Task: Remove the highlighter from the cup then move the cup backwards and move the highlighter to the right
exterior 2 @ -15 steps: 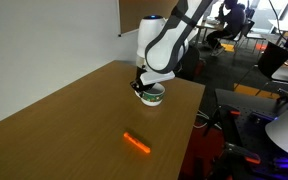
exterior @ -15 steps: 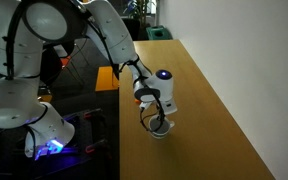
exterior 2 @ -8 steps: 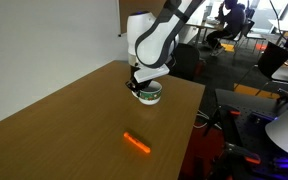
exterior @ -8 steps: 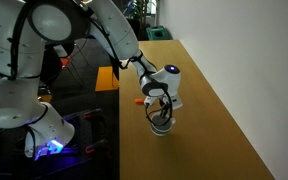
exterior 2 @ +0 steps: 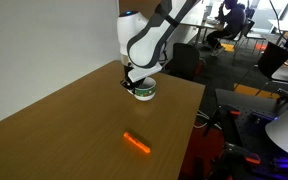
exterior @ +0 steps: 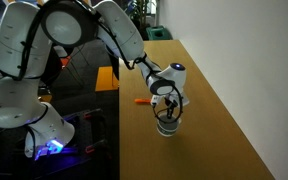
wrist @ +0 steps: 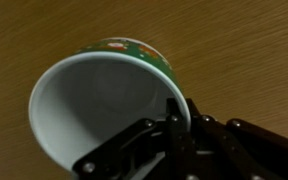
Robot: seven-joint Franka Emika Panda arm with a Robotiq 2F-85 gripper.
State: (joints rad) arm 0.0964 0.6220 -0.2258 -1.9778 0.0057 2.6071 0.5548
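The cup point(exterior 2: 143, 90) is small and white with a green patterned outside. It sits on the brown table under my gripper point(exterior 2: 137, 84) in both exterior views, and shows in the other one too point(exterior: 167, 126). In the wrist view the cup point(wrist: 94, 110) fills the frame, white and empty inside, and my gripper point(wrist: 174, 130) is shut on its rim, one finger inside and one outside. The orange highlighter point(exterior 2: 136, 143) point(exterior: 141, 101) lies flat on the table, well apart from the cup, and shows as a short orange bar beside the gripper.
The table edge point(exterior 2: 189, 130) runs close beside the cup, with a drop to the floor. The robot base point(exterior: 29, 110) stands off the table's side. Office chairs and desks point(exterior 2: 274, 55) lie beyond. A white wall point(exterior 2: 44, 40) borders the table.
My gripper has moved along the table with the cup in its grasp, away from the highlighter. The highlighter has not moved.
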